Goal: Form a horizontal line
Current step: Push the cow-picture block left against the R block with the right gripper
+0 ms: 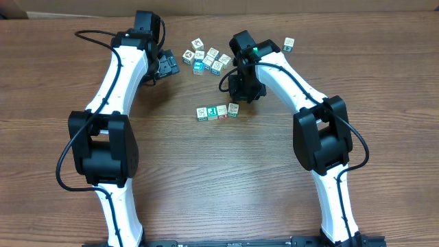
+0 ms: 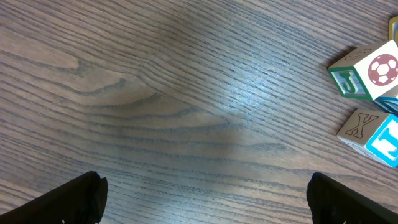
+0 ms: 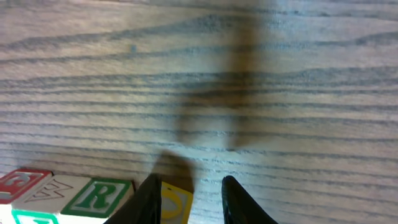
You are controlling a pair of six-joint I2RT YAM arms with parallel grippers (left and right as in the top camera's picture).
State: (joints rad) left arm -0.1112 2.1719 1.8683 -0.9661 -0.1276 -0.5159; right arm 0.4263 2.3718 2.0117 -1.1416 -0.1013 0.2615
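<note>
Horizontal line [image 1: 217, 112] mid-table, long axis left-right, right end slightly farther. Bare table [image 1: 206, 185] in front; loose cubes [image 1: 208, 59] behind. Right gripper [image 3: 190, 184] hovers just behind yellow-faced cube [image 3: 176, 202], no pinch. Left gripper [image 2: 204, 182] spread.

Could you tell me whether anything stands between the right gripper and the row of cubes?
Only a yellow-faced cube, sitting just in front of the right gripper, just beside the green R cube of the row. Nothing else visible intervenes.

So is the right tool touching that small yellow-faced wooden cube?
Not touching. The right wrist view shows the right tool hovering near the small yellow-faced wooden cube, one black finger only hiding part of it.
</note>
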